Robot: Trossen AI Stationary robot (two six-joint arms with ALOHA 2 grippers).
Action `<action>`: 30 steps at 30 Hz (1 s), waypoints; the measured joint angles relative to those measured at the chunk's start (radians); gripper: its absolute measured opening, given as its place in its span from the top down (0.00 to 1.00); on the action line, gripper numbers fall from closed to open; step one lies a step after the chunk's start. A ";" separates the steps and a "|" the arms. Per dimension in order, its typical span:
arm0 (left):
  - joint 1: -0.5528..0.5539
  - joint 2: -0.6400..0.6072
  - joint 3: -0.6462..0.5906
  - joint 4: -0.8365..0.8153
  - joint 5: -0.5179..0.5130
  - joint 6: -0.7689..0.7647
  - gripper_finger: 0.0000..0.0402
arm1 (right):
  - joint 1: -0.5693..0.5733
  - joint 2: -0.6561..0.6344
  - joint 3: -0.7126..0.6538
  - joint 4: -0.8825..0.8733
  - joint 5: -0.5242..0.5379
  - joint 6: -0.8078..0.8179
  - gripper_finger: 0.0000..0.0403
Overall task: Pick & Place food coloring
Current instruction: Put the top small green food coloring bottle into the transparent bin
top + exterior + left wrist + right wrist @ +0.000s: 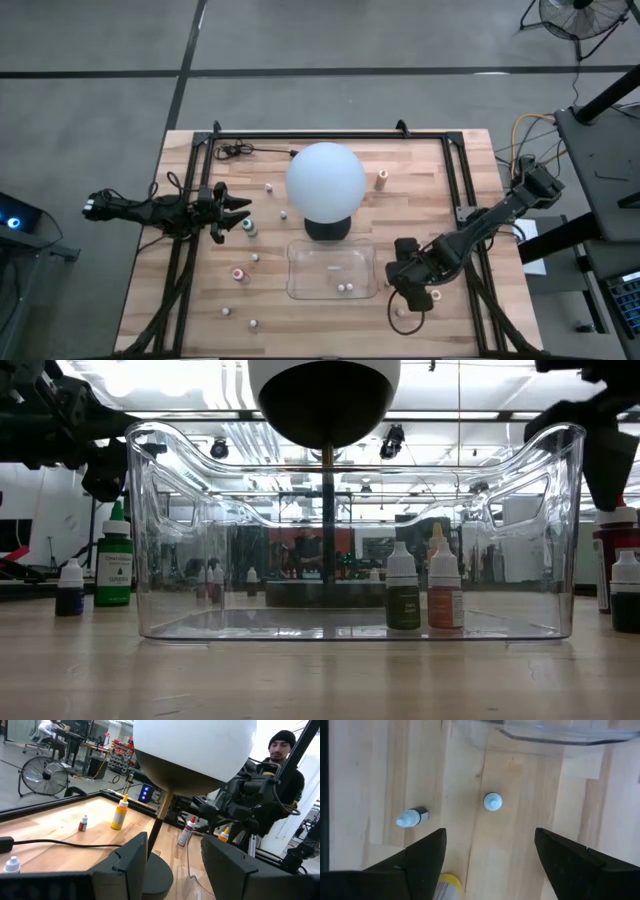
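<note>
Two food coloring bottles point(423, 592) sit in the tray point(350, 530); right hand point(490, 857) hovers spread wide over one on the worktop point(330, 300); left hand point(232, 214) empty, fingers apart.

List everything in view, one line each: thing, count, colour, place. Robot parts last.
globe lamp: one, white on a dark base, table centre.
clear tray: one, transparent, in front of the lamp.
food coloring bottles in tray: two, dark and orange.
loose food coloring bottles: several, mixed colours, scattered on the wooden table.
black cable: one, far left corner.
person: one, dark beanie, behind the table.
left gripper: open, empty, left of the lamp.
right gripper: open, empty, above a white-capped bottle.
</note>
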 joint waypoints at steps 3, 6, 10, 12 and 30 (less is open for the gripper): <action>0.000 0.000 0.000 0.000 0.000 0.000 0.60 | 0.000 0.019 -0.015 0.033 0.000 0.001 0.27; 0.000 0.001 0.000 0.000 0.000 0.000 0.60 | 0.000 0.039 -0.022 0.053 0.000 0.001 0.27; 0.000 0.003 0.000 0.000 0.000 0.000 0.60 | 0.000 0.069 -0.021 0.091 0.000 -0.003 0.27; 0.000 0.003 0.000 0.000 0.000 0.000 0.60 | 0.000 0.081 -0.021 0.120 -0.002 -0.008 0.27; 0.000 0.004 0.000 0.001 0.000 0.000 0.60 | -0.036 0.144 -0.071 0.220 0.001 -0.030 0.30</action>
